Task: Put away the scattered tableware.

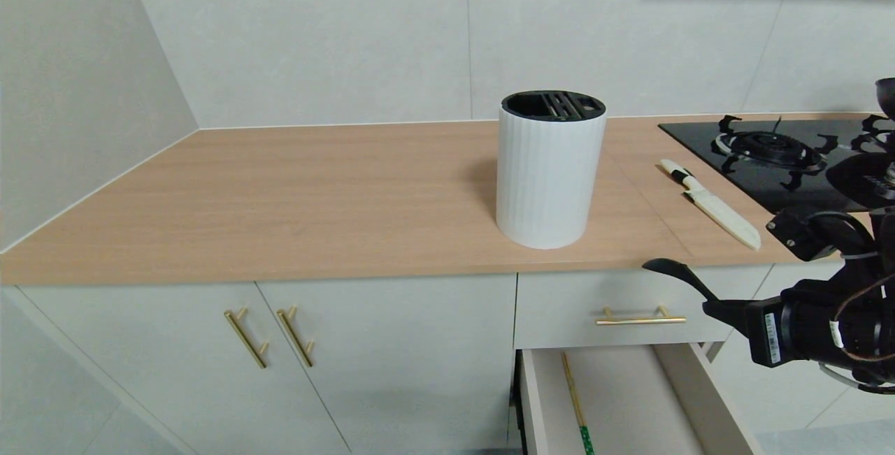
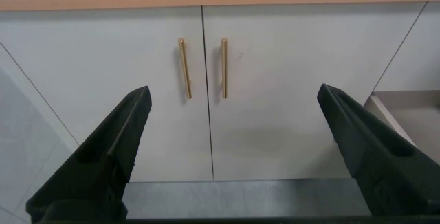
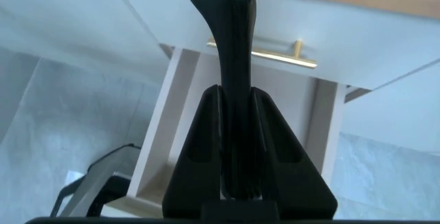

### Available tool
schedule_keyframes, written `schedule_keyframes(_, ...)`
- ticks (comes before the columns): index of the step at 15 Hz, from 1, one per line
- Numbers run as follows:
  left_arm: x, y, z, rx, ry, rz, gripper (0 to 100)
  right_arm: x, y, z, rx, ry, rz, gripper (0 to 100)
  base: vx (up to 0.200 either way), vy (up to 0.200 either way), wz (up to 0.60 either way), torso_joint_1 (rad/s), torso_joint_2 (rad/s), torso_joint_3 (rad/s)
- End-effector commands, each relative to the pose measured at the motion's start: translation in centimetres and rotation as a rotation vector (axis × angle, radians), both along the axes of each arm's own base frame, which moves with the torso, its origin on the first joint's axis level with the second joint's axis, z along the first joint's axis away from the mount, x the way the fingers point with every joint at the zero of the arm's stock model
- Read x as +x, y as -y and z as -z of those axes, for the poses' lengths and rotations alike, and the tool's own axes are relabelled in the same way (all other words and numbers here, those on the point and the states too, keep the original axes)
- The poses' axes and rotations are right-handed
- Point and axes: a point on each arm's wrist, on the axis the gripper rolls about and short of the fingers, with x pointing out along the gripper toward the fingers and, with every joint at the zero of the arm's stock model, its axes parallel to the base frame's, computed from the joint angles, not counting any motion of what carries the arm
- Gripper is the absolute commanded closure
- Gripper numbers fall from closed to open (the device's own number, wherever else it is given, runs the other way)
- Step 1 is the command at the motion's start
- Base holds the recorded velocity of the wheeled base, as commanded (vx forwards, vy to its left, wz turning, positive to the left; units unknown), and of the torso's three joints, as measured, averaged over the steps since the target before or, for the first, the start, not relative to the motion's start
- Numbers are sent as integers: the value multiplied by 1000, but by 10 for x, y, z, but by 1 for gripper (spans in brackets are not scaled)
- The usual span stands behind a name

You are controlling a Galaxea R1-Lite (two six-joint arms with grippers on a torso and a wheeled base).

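Observation:
My right gripper (image 1: 727,312) hangs in front of the cabinets, above the open drawer (image 1: 629,392), shut on a black utensil (image 1: 675,275) whose curved end points left. In the right wrist view the fingers (image 3: 206,124) clamp the black utensil (image 3: 223,18) on both sides. A white-handled knife (image 1: 710,202) lies on the wooden counter to the right of a white ribbed holder (image 1: 549,168) with a slotted black top. A pair of chopsticks (image 1: 575,399) lies inside the drawer. My left gripper (image 2: 234,95) is open, low, facing the cabinet doors, with nothing between its fingers.
A black gas hob (image 1: 776,154) occupies the counter's far right. A shut drawer with a gold handle (image 1: 640,316) sits just above the open one. Two gold door handles (image 2: 203,68) mark the cabinet doors. The counter's left half (image 1: 280,189) is bare wood.

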Motion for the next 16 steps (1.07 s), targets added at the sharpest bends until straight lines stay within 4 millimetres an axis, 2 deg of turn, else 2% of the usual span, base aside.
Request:
schedule_keyframes(1, 0, 0, 0, -1, -1, 0, 0, 6, -3, 8, -14, -35, -4, 100, 0, 0, 0, 0, 0, 0)
schedule_keyframes(6, 0, 0, 0, -1, -1, 0, 0, 7, -4, 10, -18, -45, -2, 100, 0, 0, 0, -28, 60, 40)
schedule_keyframes(16, 0, 0, 0, -1, -1, 1, 0, 11, -5, 16, -27, -71, -2, 100, 0, 0, 0, -182, 452, 273)
